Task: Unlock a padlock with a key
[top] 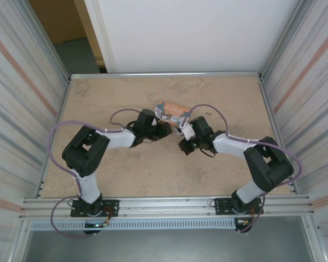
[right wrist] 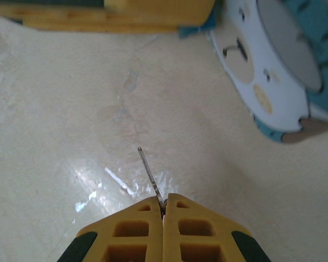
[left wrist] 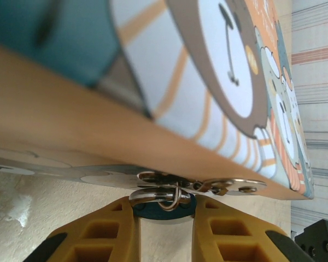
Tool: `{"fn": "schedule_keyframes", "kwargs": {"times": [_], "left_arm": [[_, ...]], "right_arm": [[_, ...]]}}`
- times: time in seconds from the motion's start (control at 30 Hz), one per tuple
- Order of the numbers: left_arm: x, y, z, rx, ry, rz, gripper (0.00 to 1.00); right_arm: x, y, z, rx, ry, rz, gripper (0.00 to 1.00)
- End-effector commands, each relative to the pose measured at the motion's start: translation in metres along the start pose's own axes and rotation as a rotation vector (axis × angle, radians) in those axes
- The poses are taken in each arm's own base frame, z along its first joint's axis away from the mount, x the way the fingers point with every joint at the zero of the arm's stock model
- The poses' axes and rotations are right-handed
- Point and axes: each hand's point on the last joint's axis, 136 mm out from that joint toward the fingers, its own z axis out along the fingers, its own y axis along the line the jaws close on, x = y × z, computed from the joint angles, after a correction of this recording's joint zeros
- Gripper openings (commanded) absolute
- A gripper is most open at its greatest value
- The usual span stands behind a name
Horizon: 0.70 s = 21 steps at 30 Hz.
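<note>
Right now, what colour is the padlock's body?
The padlock is dark blue-teal; left wrist view shows it best.

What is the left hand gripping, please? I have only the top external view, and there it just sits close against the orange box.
Observer: The left hand is shut on the small teal padlock, with a finger on each side of its body.
Operator: Thank you. Is it fastened to anything?
Observer: Yes, its shackle passes through the metal hasp at the edge of the box.
Operator: And what about the other arm?
Observer: The right hand pinches a thin key, its tip pointing forward over the table, apart from the box.
</note>
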Motion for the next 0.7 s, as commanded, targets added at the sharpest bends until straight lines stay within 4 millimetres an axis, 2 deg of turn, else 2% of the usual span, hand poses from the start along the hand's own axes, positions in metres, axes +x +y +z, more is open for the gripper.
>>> {"fn": "schedule_keyframes", "kwargs": {"times": [0.0, 0.4, 0.67], "left_arm": [[-0.005, -0.028, -0.012, 0.071, -0.011, 0.028, 0.12], [-0.002, -0.029, -0.01, 0.071, 0.001, 0.028, 0.12], [-0.001, -0.028, -0.009, 0.069, 0.003, 0.026, 0.12]], "right_arm": [[-0.017, -0.004, 0.003, 0.03, -0.032, -0.067, 0.0], [-0.028, -0.017, 0.01, 0.079, -0.048, -0.071, 0.0], [-0.035, -0.019, 0.012, 0.08, -0.072, -0.07, 0.0]]}}
